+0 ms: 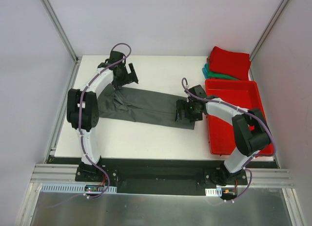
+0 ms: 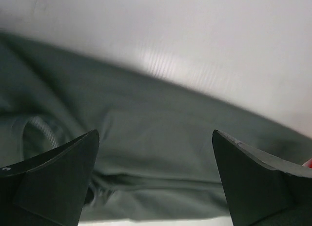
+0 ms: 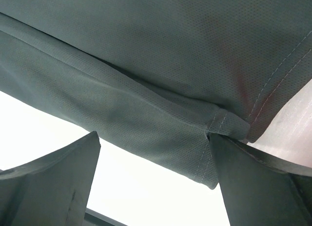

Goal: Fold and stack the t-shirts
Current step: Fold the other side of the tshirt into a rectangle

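The dark charcoal-grey t-shirt [image 1: 146, 106] lies folded into a long strip across the middle of the white table. My left gripper [image 1: 124, 76] is open and empty, just above the strip's far left end; its wrist view shows the grey cloth [image 2: 161, 153] below and between the fingers. My right gripper [image 1: 186, 112] is open at the strip's right end. In its wrist view the hemmed corner [image 3: 207, 158] lies between the fingers, touching the right one [image 3: 253, 187]. The red t-shirt [image 1: 229, 63] lies folded on the teal-green one [image 1: 210, 73] at the far right.
A rigid red plastic tray [image 1: 231, 116] stands at the right edge, just beside my right arm. Grey walls with metal frame posts close in the table [image 1: 141, 136] on three sides. Bare white table lies in front of and behind the strip.
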{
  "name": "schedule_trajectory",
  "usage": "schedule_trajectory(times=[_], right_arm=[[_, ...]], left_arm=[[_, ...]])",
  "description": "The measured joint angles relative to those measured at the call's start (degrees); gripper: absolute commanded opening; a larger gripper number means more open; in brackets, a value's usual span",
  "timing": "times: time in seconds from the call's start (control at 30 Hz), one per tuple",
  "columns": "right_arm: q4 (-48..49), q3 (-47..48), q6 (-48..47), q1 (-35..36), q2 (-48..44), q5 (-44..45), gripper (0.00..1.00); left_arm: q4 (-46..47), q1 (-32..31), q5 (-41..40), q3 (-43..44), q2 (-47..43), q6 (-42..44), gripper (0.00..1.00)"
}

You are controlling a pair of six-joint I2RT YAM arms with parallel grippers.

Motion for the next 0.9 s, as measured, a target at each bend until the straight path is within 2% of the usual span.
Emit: schedule_trajectory(times=[0.27, 0.33, 0.5, 0.9], right_arm=[[1.2, -1.1, 0.0, 0.0, -0.7, 0.1, 0.96], [1.4, -1.3, 0.0, 0.0, -0.9, 0.1, 0.96], [1.5, -1.4, -0.1, 0.0, -0.9, 0.1, 0.96], [2.1, -2.3, -0.3, -0.7, -1.7, 0.0, 0.96]], left_arm=[[0.0, -0.6, -8.2, -22.8, -23.4, -0.4, 0.99], [0.5, -0.6, -9.6, -26.6, -26.7, -1.4, 0.99], [0.9, -0.6, -10.1, -29.5, -23.6, -3.2, 0.99], [1.3, -0.6, -9.5, -27.0, -11.8, -5.2, 0.99]])
